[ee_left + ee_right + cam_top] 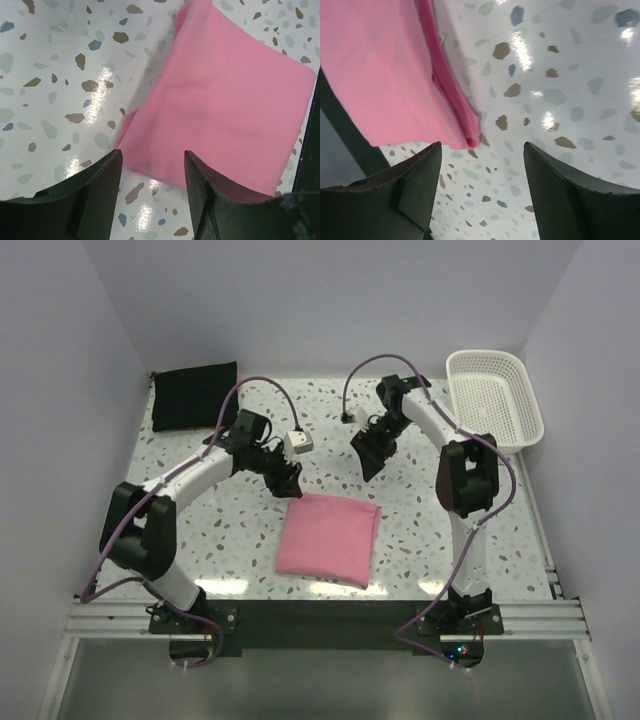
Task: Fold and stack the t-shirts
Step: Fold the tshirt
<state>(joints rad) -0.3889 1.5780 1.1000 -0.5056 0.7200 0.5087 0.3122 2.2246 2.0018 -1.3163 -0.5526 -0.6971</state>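
a plain, soft-fabric pink t-shirt (328, 538) is seen folded into a rough square and laid flat on the white speckled table (420, 530), near the front middle, between the two arms. a plain black fabric garment (194, 395), folded into a rectangle, is placed at the far left corner of the table, well apart from the pink t-shirt. the two are not stacked.

the left gripper (287, 480) is held just beyond the far left corner of the pink t-shirt. in the left wrist view its two dark fingers (100, 185) are spread, and only the shirt's edge (230, 100) and bare table are seen through the gap; nothing is pinched.

the right gripper (368, 458) is held beyond the far right corner of the shirt. in the right wrist view its fingers (420, 175) are spread wide and nothing is held between them; the layered, folded edge of the shirt (385, 75) is seen off to one side.

a white lattice plastic basket (530, 405) is set at the far right corner.
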